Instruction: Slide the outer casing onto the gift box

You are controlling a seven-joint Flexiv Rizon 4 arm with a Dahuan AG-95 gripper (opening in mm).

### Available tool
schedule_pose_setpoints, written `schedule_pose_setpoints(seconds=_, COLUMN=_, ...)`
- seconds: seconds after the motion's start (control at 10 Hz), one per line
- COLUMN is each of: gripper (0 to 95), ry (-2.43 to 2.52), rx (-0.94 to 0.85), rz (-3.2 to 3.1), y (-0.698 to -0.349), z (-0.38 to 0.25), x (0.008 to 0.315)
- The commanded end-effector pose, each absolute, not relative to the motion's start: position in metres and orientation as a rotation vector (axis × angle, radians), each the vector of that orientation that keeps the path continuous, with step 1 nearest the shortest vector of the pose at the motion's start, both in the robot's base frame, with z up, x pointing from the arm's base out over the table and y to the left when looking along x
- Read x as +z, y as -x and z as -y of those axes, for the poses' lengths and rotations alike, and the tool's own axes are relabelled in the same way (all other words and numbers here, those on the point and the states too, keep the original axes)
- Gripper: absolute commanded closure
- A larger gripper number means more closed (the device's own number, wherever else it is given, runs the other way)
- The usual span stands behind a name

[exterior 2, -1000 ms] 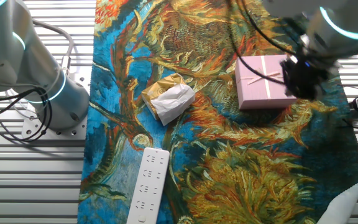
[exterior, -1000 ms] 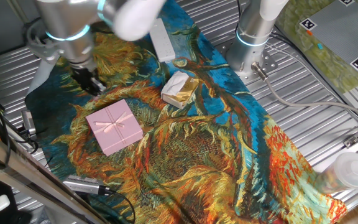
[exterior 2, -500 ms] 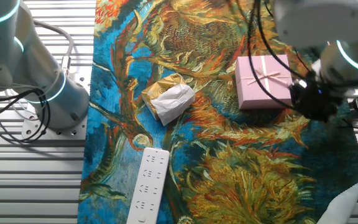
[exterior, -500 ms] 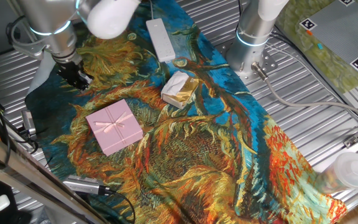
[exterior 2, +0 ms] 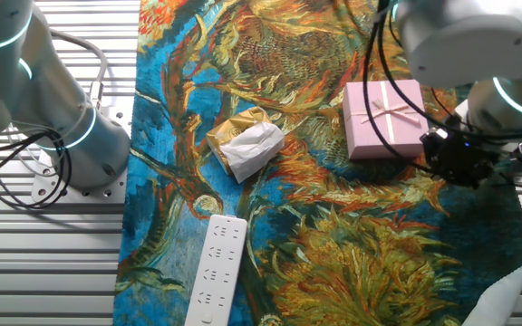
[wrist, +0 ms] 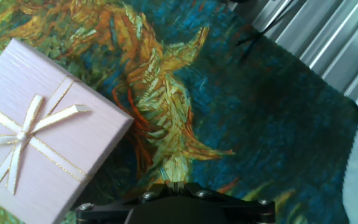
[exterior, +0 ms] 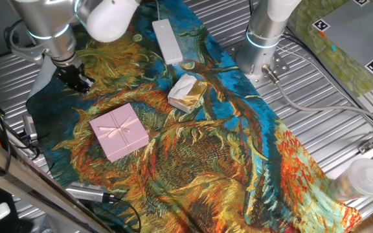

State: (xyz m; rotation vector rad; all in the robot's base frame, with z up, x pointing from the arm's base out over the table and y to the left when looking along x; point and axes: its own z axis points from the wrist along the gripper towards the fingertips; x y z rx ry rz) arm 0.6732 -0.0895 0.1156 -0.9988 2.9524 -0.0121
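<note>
The outer casing (exterior: 118,131) is a pale-pink square shell with a thin ribbon bow. It lies flat on the painted cloth, and also shows in the other fixed view (exterior 2: 385,118) and at the left of the hand view (wrist: 30,130). No separate gift box shows; I see only one pink square block. My gripper (exterior: 76,79) is shut and empty, low over the cloth, apart from the casing near the cloth's edge. It shows dark in the other fixed view (exterior 2: 460,163), and in the hand view (wrist: 174,185) its fingertips are pressed together.
A cream-and-gold wrapped lump (exterior: 188,92) lies mid-cloth. A long white bar (exterior: 168,40) lies at the far end. A second arm's base (exterior: 262,39) stands on the slatted metal table. A metal tool (exterior: 89,192) lies by the near edge. A clear bottle (exterior: 361,178) stands far right.
My gripper has drawn back from beside the casing toward the cloth's edge. The casing has not moved.
</note>
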Motion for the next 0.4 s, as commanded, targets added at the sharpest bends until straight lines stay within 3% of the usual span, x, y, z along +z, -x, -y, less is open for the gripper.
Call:
schedule_pose_setpoints(seconds=0.1, gripper=95.0, ry=0.969, rx=-0.012, rz=-2.963, y=-0.6743, z=0.0903, x=0.1147)
schedule_pose_setpoints(seconds=0.4, gripper=95.0, ry=0.964, rx=-0.013, rz=-2.965, y=-0.6742, z=0.0903, x=0.1147)
